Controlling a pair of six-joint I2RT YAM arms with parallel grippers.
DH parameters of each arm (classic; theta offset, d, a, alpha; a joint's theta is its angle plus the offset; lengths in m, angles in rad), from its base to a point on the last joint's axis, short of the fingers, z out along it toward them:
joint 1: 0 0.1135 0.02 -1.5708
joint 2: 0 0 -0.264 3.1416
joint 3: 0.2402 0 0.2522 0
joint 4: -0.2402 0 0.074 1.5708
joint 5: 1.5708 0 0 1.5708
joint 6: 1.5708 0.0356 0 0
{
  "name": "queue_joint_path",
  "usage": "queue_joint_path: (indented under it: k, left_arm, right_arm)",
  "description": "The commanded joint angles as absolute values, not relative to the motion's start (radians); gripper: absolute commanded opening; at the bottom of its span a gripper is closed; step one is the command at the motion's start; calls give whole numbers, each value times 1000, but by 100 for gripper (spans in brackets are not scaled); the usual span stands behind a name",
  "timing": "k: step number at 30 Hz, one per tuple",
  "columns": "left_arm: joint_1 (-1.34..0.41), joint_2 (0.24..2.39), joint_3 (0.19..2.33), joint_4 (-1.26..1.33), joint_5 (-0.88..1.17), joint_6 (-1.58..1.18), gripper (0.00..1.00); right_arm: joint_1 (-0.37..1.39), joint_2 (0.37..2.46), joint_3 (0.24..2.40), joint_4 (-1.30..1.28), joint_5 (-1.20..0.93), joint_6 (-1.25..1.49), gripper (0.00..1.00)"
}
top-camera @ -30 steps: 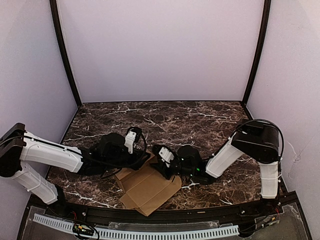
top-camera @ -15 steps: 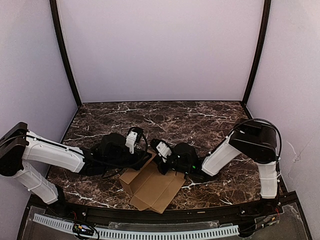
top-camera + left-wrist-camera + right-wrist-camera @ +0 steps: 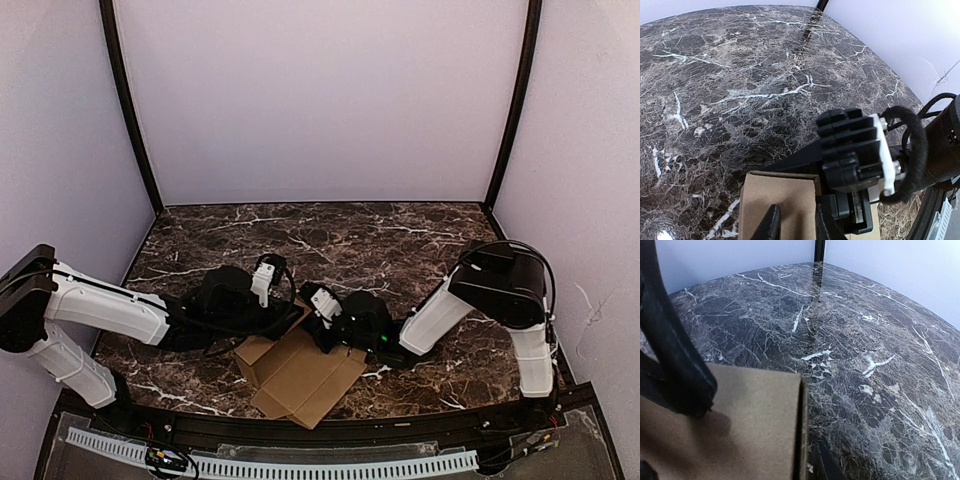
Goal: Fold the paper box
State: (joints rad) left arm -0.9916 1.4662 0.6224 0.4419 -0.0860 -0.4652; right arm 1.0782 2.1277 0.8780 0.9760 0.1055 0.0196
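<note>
Right now the paper box (image 3: 300, 375), a plain brown cardboard piece with creased panels and flaps, lies at the near middle of the table, between your two arms and close to the front edge. It is partly opened out. The broad panels lie flat and skewed toward you, and its far edge sits under both wrists.

In the left wrist view you see one tan panel face-on, with a thin lip along its far side. Your left gripper (image 3: 796, 225) is right over that panel. Its two black fingers (image 3: 771, 227) stand a little apart, one across the cardboard and the other just past the panel's right-hand edge. You cannot tell whether they pinch anything or only rest there.

Your right gripper (image 3: 323, 330) comes in from the opposite side to the same far edge of the box, its ribbed black-and-white body close beside the left gripper. In the right wrist view the left gripper's thick black cable loops in front of the cardboard's face and throws a shadow on it, and an upright cardboard edge runs just to its right. The fingers are not clear, so you cannot tell whether this hand is spread or clamped.

A fuzzy black cable (image 3: 912, 150) loops beside the right wrist. The table (image 3: 400, 240) is dark brown marble-patterned stone with white veins. Pale lilac walls (image 3: 320, 100) enclose it, with black posts (image 3: 130, 110) at the back corners, and a white ribbed strip (image 3: 300, 466) runs below the front edge.
</note>
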Motion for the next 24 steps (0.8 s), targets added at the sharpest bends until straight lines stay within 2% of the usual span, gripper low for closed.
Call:
queue_joint_path:
  k: [1,7,9,11,16,24]
  left_arm:
    - [-995,1465,626,394,-73,-474,23]
    - [-994,1466,627,395,-65,-480,23]
    - [-994,1469,629,393,-62,-481,23]
    - [-994,1472,628,394,-60,-483,23]
    - [-995,1477,626,397,-55,-488,23]
    - [-994,1483,623,404,-51,-493,23]
  right_arm:
    - [1092,2154,884,954,135,30,25]
    - [1094,2153,892,967,159,40,13]
    - [1095,2155,899,970,169,50,14]
    - [1094,2156,898,988,177,66,20]
    - [1096,2166,905,1010,188,81,21]
    - [1094,2181,924,1023,201,92,15]
